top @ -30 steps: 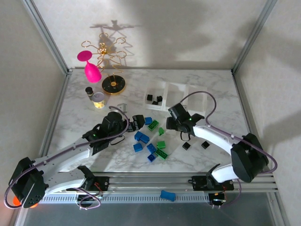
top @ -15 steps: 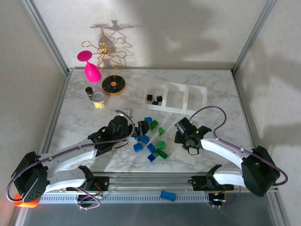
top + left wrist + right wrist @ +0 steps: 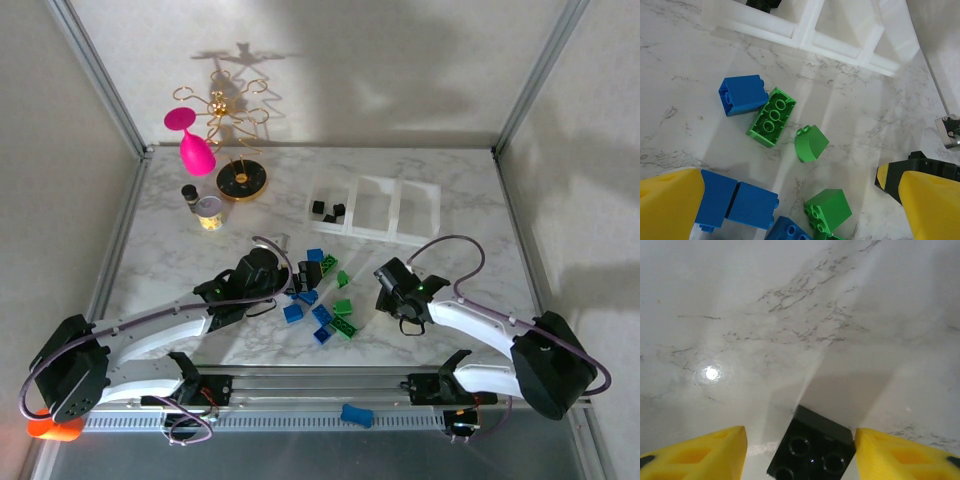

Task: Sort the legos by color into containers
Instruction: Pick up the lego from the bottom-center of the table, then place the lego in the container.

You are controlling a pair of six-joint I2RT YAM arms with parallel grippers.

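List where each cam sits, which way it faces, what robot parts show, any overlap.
Top external: above, behind the bases, facing down at the table; left arm, right arm show.
Left wrist: on left arm, facing down at bricks and tray; left fingers at bottom corners.
Right wrist: low over the table, facing down at black brick between right fingers.
Shared: top and left wrist both show tray and oblong green brick.

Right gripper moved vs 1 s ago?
Yes. The right gripper has pulled back from the white tray toward the near edge, now straddling a black lego.
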